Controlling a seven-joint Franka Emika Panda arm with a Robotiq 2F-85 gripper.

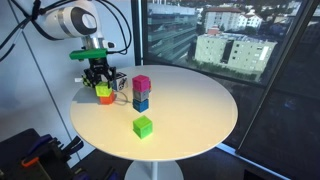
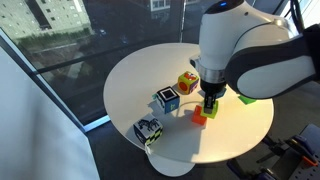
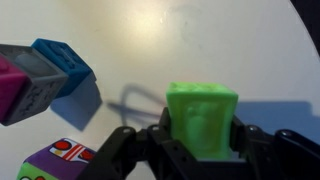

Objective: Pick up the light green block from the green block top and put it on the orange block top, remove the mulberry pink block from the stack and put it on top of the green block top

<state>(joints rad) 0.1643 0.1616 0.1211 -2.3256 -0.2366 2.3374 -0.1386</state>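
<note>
My gripper [image 3: 203,135] is shut on the light green block [image 3: 203,108], which sits between the two fingers. In both exterior views the gripper [image 1: 98,82] [image 2: 209,100] holds this block [image 1: 103,90] [image 2: 210,106] right over the orange block [image 1: 105,98] [image 2: 199,117]; I cannot tell whether they touch. The stack stands to the side with the mulberry pink block [image 1: 141,83] [image 3: 10,88] on top and a blue cube [image 1: 141,103] [image 3: 63,64] at the bottom. The green block [image 1: 143,126] [image 2: 247,98] stands alone on the table.
The round white table [image 1: 200,110] ends near a window. Two black-and-white cubes [image 2: 167,99] [image 2: 148,131] and a yellow-red cube [image 2: 188,82] stand close to the gripper. A multicoloured cube [image 3: 58,160] lies beside the fingers in the wrist view.
</note>
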